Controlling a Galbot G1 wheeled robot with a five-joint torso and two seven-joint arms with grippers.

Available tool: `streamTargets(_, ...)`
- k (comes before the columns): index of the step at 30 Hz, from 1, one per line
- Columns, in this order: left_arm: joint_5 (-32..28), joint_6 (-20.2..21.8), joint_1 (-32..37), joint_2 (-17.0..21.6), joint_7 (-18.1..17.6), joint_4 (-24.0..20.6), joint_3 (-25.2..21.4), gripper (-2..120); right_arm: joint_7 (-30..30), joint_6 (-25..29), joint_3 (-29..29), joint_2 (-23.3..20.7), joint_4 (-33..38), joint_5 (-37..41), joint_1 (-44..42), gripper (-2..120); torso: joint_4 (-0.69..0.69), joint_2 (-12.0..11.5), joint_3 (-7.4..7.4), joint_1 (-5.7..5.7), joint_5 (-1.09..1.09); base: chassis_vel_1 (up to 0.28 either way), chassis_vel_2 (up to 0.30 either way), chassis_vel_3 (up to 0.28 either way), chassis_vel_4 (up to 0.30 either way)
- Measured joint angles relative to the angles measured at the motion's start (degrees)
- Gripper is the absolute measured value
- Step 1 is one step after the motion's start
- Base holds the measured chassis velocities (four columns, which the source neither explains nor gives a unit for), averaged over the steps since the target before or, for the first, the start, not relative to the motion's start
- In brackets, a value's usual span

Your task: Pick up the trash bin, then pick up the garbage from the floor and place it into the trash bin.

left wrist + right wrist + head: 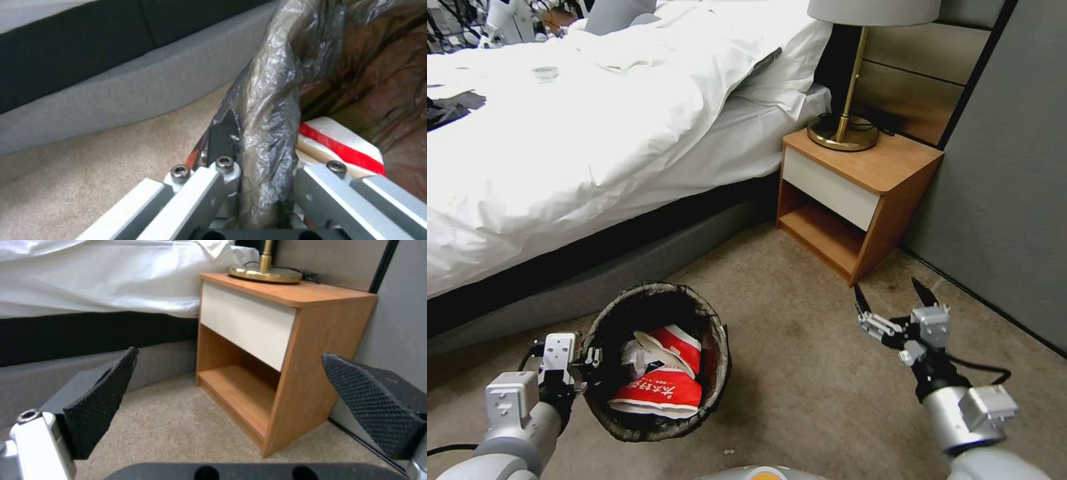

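The left gripper (589,365) pinches the bag-lined rim of the trash bin (717,373), beside the bed (594,133); red-and-white paper cups (657,393) lie inside. The right gripper (894,297) hovers wide open and empty near the nightstand (887,173), above the carpet (814,387).

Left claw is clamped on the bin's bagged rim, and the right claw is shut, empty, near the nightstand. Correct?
Not quite: the right claw is open, its fingers spread wide in the right wrist view. The left claw does clamp the trash bin rim.
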Motion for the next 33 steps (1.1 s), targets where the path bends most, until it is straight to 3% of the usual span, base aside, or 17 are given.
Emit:
streamTargets(7,0.66,0.0,-1.3,-0.73,0.99,0.0,0.11,0,1.44,3.43,0.24,-0.19,-1.33,-0.7,-1.65,100,0.0,0.0,0.0,0.0,0.01,0.041,0.043,0.043,0.041)
streamTargets(33,0.5,-0.83,-2.68,0.19,3.22,0.0,-0.34,0,4.42,5.62,-3.57,2.68,-4.48,-4.81,-3.82,100,-0.01,0.0,0.0,0.0,0.01,0.097,0.103,0.096,0.1)
